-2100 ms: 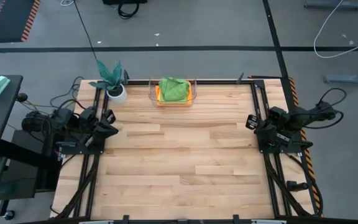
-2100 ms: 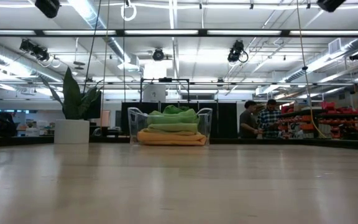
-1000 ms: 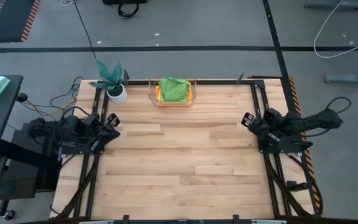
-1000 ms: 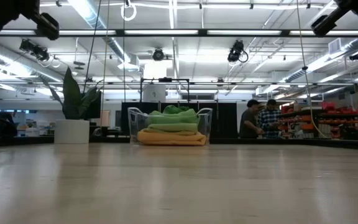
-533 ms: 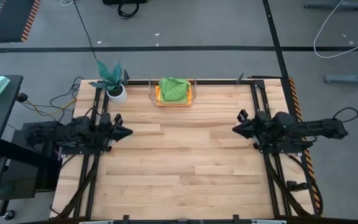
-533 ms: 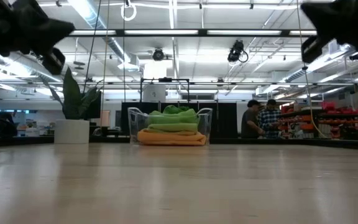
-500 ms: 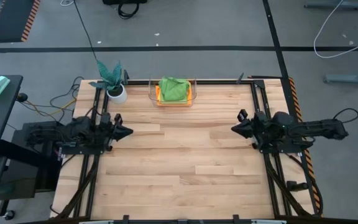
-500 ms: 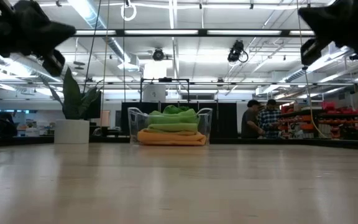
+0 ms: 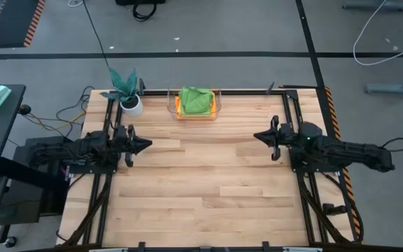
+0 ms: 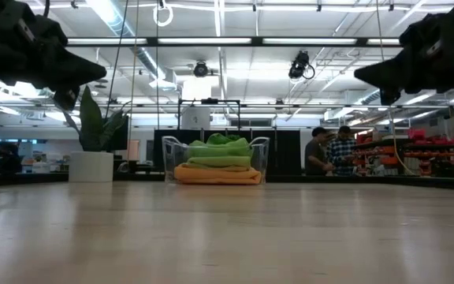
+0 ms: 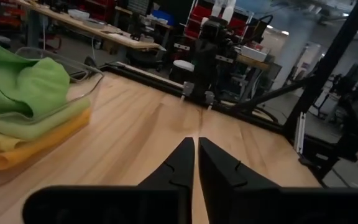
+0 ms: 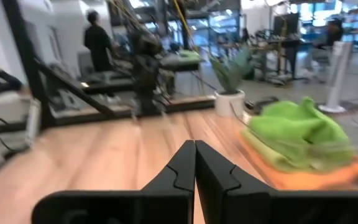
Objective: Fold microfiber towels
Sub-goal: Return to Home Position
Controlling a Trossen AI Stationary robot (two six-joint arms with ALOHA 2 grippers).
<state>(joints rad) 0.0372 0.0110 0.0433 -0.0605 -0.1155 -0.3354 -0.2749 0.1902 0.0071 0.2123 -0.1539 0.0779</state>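
The microfiber towels lie stacked in a clear bin (image 9: 196,103) at the table's far edge: mid-green on top (image 10: 225,146), lime green and yellow below, orange at the bottom (image 10: 217,175). The stack also shows in the left wrist view (image 11: 23,93) and the right wrist view (image 12: 300,140). My left gripper (image 9: 147,144) is shut and empty above the table's left side. My right gripper (image 9: 257,136) is shut and empty above the table's right side. Both point toward the table's middle.
A teal-leaved plant in a white pot (image 9: 129,98) stands at the far left, beside the bin. The wooden table top (image 9: 201,182) lies bare between the arms. People stand in the room beyond the table (image 10: 331,150).
Both arms have swung out from the table's side rails toward its middle: my left gripper toward the right, my right gripper toward the left. The towels and bin have stayed still.
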